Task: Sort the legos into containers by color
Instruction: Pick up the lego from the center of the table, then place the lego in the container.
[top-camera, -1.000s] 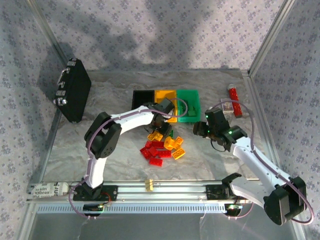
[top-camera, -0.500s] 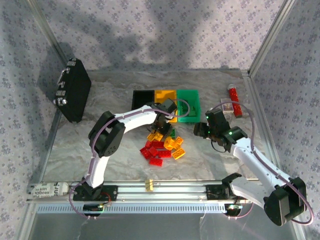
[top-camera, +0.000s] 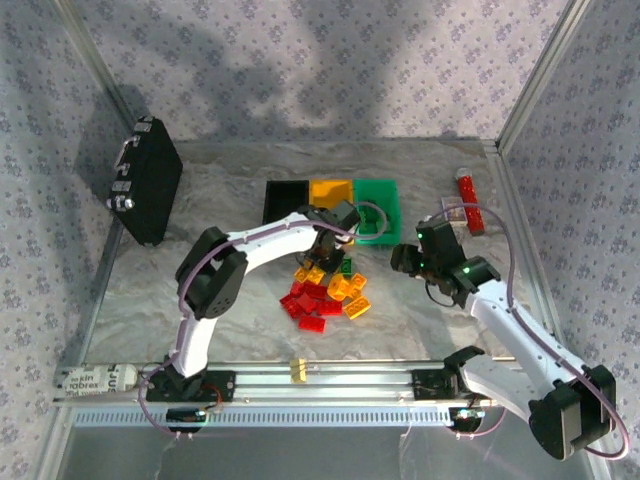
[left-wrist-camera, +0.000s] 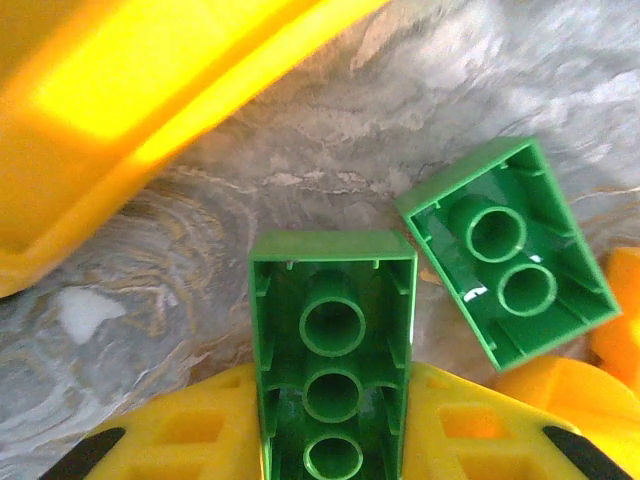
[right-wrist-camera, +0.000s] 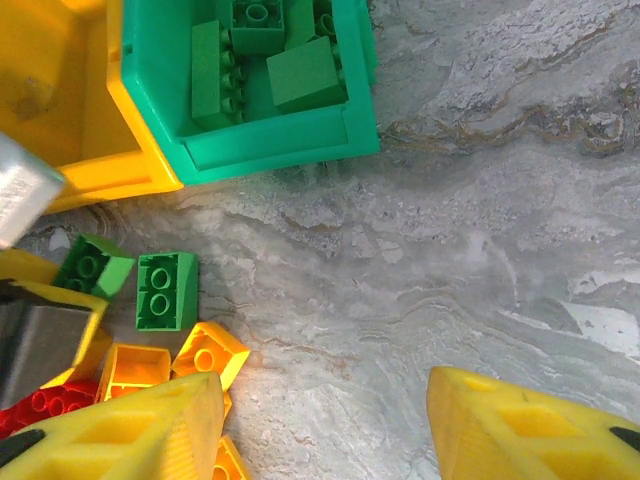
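left fingers (left-wrist-camera: 190, 440): pinching an upturned green lego (left-wrist-camera: 332, 330) off the green bin's (top-camera: 377, 205) near-left corner | right fingers (right-wrist-camera: 140, 430): spread, nothing between them, over bare surface (right-wrist-camera: 480, 250) at the bin's near side | second green lego (left-wrist-camera: 505, 255): lying beside the pinched one | red and orange legos (top-camera: 322, 295): piled nearer than the bin | green legos in the bin (right-wrist-camera: 300, 75)

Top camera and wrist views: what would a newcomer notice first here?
The left gripper pinches an upturned green lego near the orange-yellow bin. Just as striking are the bright pile of red, orange and green legos at the centre of the top view, and the green bin behind it, already holding green bricks.
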